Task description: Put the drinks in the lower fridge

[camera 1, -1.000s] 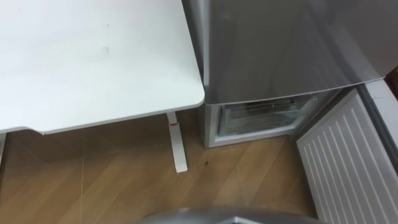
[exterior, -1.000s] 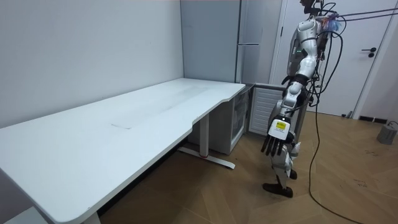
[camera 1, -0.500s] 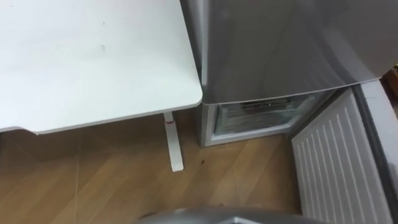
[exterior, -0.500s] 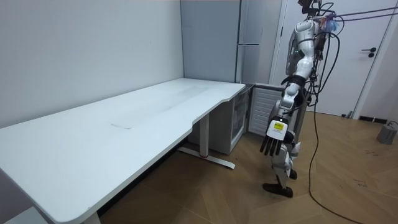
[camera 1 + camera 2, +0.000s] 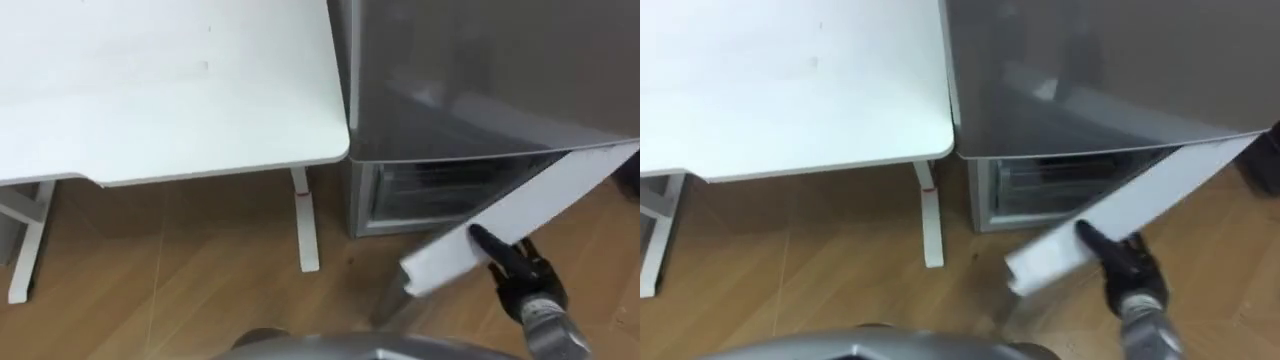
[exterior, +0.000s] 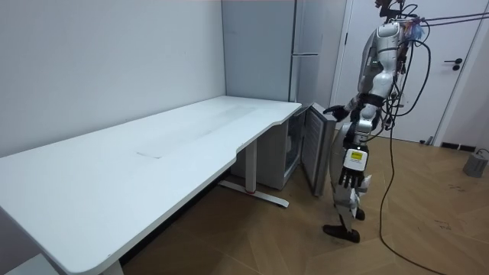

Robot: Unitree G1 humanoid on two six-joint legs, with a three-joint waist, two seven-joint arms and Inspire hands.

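The right robot hand (image 5: 520, 272) pushes the lower fridge door (image 5: 545, 195) at its free edge (left robot hand (image 6: 352, 169) hangs relaxed).

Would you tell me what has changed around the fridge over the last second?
The lower fridge door, which stood wide open, has swung partway toward shut, and the right hand has come up against its free edge. The left hand hangs open at the robot's side as before; the table and fridge stayed put.

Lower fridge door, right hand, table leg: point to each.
lower fridge door (image 5: 560, 190): left eye view, middle of its white surface.
right hand (image 5: 518, 268): left eye view, dark back of the hand.
table leg (image 5: 303, 222): left eye view, middle of the white upright.
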